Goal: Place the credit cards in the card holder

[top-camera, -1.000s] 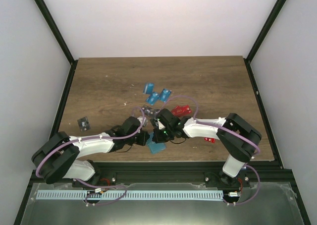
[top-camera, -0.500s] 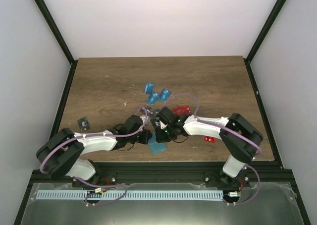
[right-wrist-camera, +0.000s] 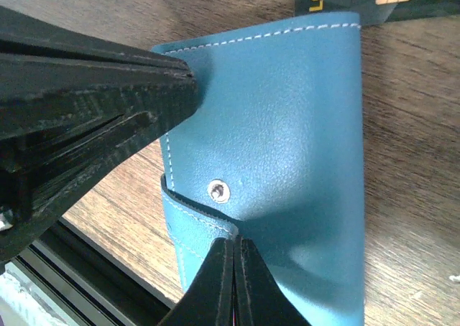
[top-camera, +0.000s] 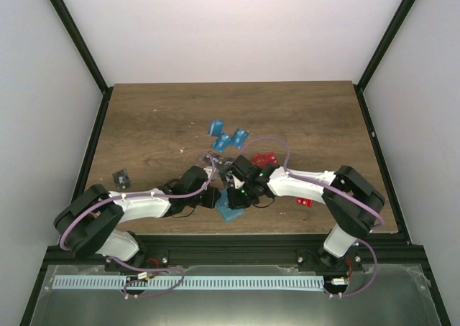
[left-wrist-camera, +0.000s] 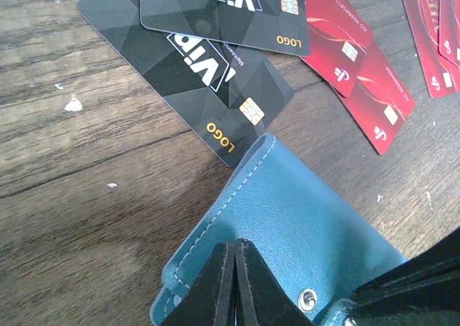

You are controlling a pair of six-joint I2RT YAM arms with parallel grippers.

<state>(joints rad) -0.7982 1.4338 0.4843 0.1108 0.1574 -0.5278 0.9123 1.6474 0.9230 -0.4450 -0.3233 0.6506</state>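
Pressed together on both arms, the left jaws and right jaws showed no gap; their tips rested on the flat teal stitched card holder (top-camera: pixel 230 210), the left at its left edge and the right at the flap by the metal snap stud (right-wrist-camera: pixel 218 191). Whether either nipped a thin layer could not be told. No card showed inside the holder, which looked folded, so the task seemed hardly begun: opening it and loading every card remained. Glossy black cards (left-wrist-camera: pixel 194 60) lay just beyond its far edge, thin red cards (left-wrist-camera: pixel 359 75) to the right, small bright blue cards (top-camera: pixel 228 136) farther off, and one lone black card (top-camera: pixel 122 178) well to the left. The holder sat close to the near edge of the brown wooden worktop (top-camera: pixel 144 125), so room lay mostly far and left.
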